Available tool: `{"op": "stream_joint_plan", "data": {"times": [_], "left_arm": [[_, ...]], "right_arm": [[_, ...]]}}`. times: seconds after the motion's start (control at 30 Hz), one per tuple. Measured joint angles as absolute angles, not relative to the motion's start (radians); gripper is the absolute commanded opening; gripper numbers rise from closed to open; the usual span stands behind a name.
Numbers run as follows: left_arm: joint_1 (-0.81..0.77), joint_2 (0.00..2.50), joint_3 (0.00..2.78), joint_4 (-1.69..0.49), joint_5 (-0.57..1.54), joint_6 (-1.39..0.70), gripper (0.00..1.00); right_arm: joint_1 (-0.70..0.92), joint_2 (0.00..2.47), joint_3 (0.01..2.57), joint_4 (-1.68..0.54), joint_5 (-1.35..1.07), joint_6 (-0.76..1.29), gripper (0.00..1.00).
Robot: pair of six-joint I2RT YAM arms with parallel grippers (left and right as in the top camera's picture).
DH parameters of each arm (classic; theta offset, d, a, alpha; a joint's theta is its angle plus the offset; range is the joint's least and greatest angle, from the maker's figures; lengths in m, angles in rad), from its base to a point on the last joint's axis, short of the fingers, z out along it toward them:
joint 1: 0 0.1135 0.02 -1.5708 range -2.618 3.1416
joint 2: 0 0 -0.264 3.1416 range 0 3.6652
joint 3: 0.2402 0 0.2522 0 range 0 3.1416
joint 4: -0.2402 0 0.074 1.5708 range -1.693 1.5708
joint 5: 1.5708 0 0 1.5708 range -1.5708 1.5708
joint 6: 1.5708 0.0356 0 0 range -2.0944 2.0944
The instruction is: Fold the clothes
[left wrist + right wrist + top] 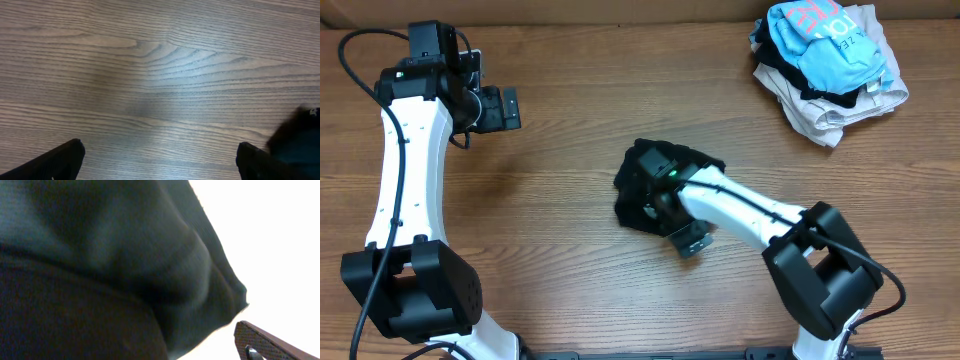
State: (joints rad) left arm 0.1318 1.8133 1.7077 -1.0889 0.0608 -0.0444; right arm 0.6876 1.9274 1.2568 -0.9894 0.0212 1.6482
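Shirt [638, 200] is reading plain black, looking dark greenish-black up close. Desk [570, 110] is showing mid-brown wood grain with wavy streaks. Left arm [405, 170] and right arm [745, 210] are showing white shells, black joints. Blue garment [825, 40] is showing light blue with pink letters; beige garments [820, 120] are showing off-white and beige.

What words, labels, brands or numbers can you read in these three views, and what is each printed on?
Light blue garment, overhead view: big pink letters, cut off by folds, too blurred to quote.
Same garment: smaller white print beside them, too small to read.
Black shirt: no lettering visible in any view.
Nothing else carries readable text.
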Motion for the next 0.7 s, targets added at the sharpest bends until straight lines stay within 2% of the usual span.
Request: {"op": "stream_joint_plan", "data": {"times": [0.4, 0.6, 0.63, 0.7], "left_arm": [[0.132, 1.813, 1.708, -1.092, 0.047, -0.044, 1.0], [0.132, 1.813, 1.708, -1.093, 0.047, -0.044, 1.0], [0.132, 1.813, 1.708, -1.094, 0.045, -0.044, 1.0], [0.132, 1.813, 1.708, -1.095, 0.044, -0.044, 1.0]], "right_arm": [[0.366, 1.927, 1.258, -1.056, -0.098, 1.317, 1.0], [0.389, 1.927, 1.239, -0.926, -0.114, 1.304, 1.0], [0.406, 1.927, 1.235, -0.899, -0.114, 1.304, 0.98], [0.448, 1.927, 1.23, -0.851, -0.113, 1.296, 0.82]]}}
